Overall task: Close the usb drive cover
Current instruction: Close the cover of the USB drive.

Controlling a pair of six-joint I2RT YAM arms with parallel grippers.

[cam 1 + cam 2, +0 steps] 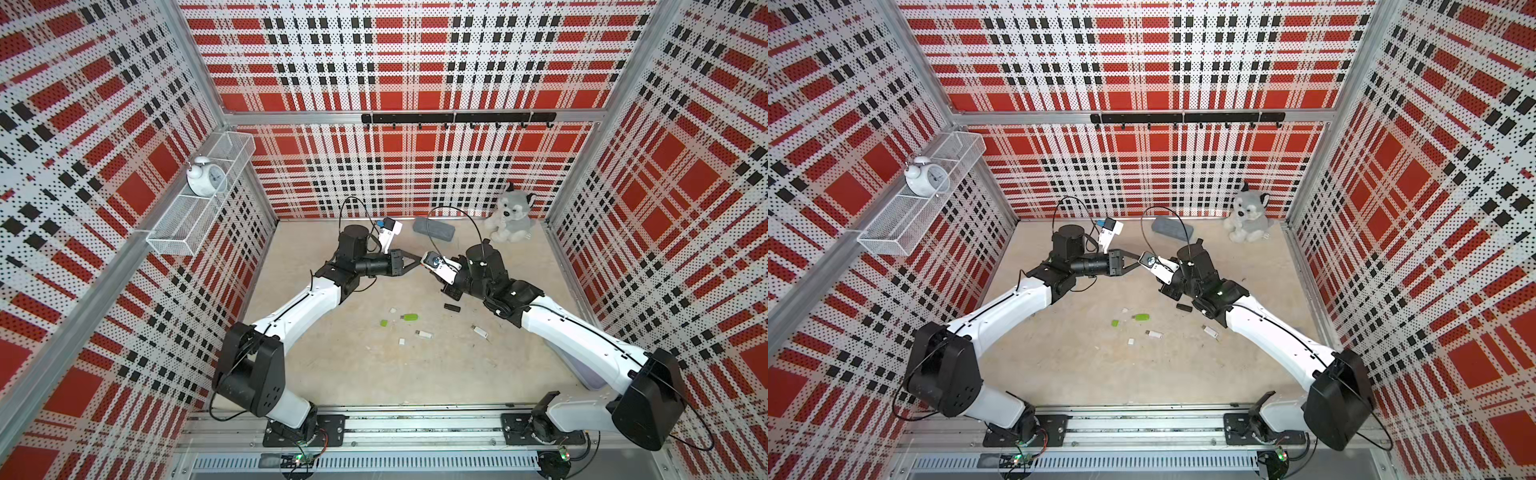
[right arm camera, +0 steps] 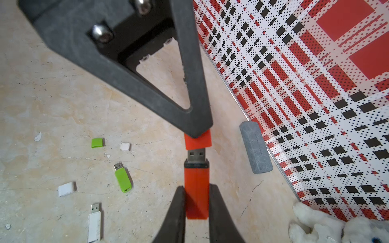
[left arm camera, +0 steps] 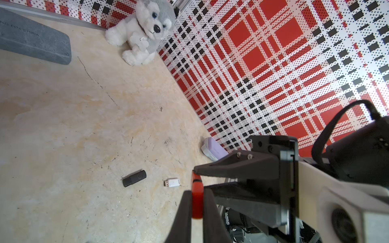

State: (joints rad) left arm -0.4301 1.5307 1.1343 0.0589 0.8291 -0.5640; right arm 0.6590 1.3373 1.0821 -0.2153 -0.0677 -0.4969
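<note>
Orange drive (image 2: pixel 196 189) and cap (image 2: pixel 197 141) lined up, cap not yet on.
Right gripper (image 2: pixel 196 205) clamps the drive body, left gripper (image 2: pixel 197 130) pinches the cap; both held above the table (image 2: pixel 63 94), toward its far edge. Plug bare, tip just at the cap mouth. Left: push together till seated. Green drive (image 2: pixel 123 178) and white drive (image 2: pixel 94 223) lie uncapped on the table.

Red, black and white plaid panels (image 1: pixel 399 62), perforated all over, close in three sides in both top views. Below them lies a beige, scuffed floor (image 1: pixel 374 374), evenly lit. At upper left, a white wire shelf (image 1: pixel 174 243) carries a white alarm clock (image 1: pixel 206 176). A black hook rail (image 1: pixel 457 118) runs across the back wall, with a grey plush husky (image 1: pixel 510 216) and a grey case (image 1: pixel 433 229) sitting at its foot.
</note>
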